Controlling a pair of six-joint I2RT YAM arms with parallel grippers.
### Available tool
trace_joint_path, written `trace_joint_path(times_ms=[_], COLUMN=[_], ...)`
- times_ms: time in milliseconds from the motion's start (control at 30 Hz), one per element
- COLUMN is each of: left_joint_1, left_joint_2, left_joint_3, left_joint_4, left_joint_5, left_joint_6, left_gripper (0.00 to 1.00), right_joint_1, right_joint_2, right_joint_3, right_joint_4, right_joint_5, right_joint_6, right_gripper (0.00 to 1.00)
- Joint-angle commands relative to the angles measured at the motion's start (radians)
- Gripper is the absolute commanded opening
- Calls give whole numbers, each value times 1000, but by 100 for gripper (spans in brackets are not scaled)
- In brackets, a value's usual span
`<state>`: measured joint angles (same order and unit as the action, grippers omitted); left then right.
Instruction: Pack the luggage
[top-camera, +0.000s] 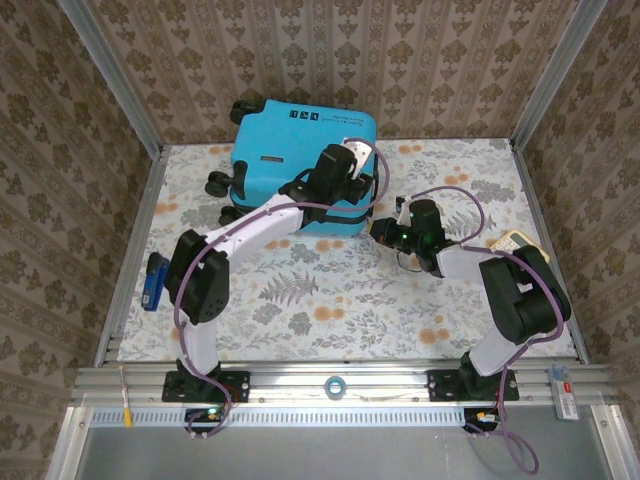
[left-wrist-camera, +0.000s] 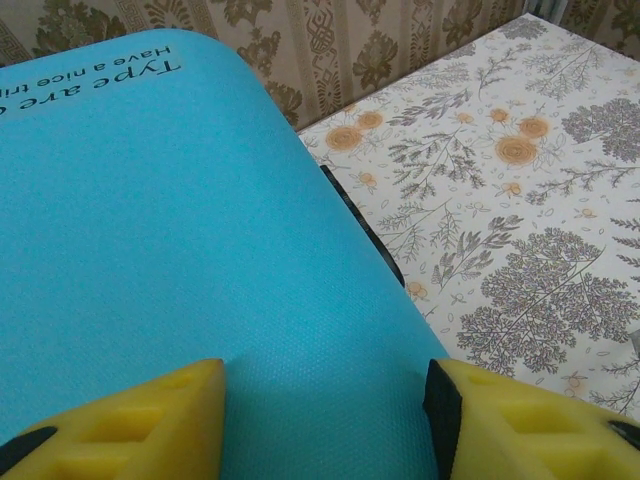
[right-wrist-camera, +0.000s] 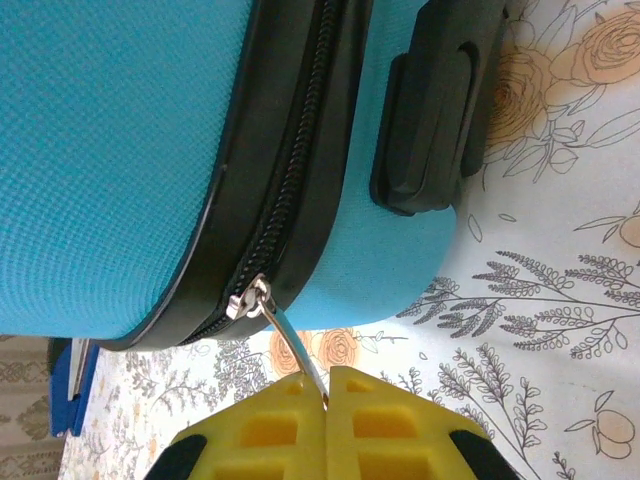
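1. nearest the lens is your right gripper, its yellow pads clenched flat on the zipper pull. i judge that pinch is there so the slider can be dragged along the seam to seal the case.
2. your left gripper hangs over the lid with its fingers spread and nothing grasped. it looks placed to press the lid down while the zip runs, though i cannot tell whether the pads actually touch the shell.
3. the luggage lies flat by the far edge of the table, left of the middle, with its wheels toward the left edge.
4. it has a bright turquoise, finely textured hard shell with a black zipper band round the seam. a black handle sits on its side and there is small print on the lid. the two halves lie together.
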<state>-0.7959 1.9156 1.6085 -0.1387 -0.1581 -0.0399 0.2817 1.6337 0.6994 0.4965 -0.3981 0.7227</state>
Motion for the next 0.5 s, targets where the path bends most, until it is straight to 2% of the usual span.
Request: trace_joint_path(times_ms=[0, 133, 367, 467], left_joint_1=[-8, -5, 20, 28], left_joint_2=[64, 29, -134, -229], left_joint_3=[-120, -182, -348, -388], left_joint_4=[-441, -441, -478, -527], left_joint_5=[54, 60, 32, 22], left_joint_6=[6, 9, -5, -8], left_gripper=[54, 53, 52, 51], right_joint_1=[-33, 59, 228, 289], right_joint_2=[5, -57, -100, -146], right_joint_3=[6, -21, -105, -125], right_joint_4=[161, 126, 158, 112], right_joint_5=[151, 153, 126, 142], right_joint_6=[-69, -264, -386, -451], right_gripper=[0, 0, 0, 0])
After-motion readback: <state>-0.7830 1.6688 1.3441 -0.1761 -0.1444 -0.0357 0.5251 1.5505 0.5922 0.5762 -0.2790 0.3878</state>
